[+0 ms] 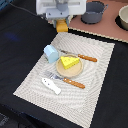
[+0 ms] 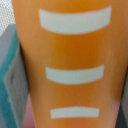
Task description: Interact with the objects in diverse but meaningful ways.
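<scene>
The golden-brown bread loaf hangs above the far edge of the striped placemat, with my gripper shut on it. In the wrist view the loaf fills the picture, orange with three pale score marks, and one grey-teal finger pad presses its side. On the mat, the yellow holed cheese wedge sits on a small round wooden plate. Beside the plate stands the pale blue rounded-top block. A white fish-shaped piece lies near the mat's front edge.
A toy knife lies behind the plate and a toy fork in front of it, both with wooden handles. On a pinkish board at the back stand a grey pot and a pale bowl. Black tabletop surrounds the mat.
</scene>
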Motion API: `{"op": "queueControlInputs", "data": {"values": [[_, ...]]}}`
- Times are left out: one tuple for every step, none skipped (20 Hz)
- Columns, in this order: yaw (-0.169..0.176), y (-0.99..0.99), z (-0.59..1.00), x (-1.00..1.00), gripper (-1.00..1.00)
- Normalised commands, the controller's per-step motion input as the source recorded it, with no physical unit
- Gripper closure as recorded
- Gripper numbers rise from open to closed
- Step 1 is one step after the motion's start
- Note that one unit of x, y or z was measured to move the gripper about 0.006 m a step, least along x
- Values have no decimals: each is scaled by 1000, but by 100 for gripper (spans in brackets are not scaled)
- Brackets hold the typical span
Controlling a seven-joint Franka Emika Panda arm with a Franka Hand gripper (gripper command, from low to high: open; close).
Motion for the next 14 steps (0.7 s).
{"op": "queueControlInputs", "data": {"values": [[0, -691, 209, -583, 100], [0, -774, 160, -523, 100], [0, -803, 160, -494, 100], [0, -831, 146, -449, 100], [0, -871, 146, -374, 100], [0, -889, 117, -366, 100], [0, -917, 111, -349, 100], [0, -931, 123, -357, 100], [0, -931, 123, -351, 100], [0, -931, 111, -351, 100], [0, -926, 83, -360, 100], [0, -926, 63, -360, 100], [0, -929, 46, -366, 100], [0, -917, 31, -351, 100]]}}
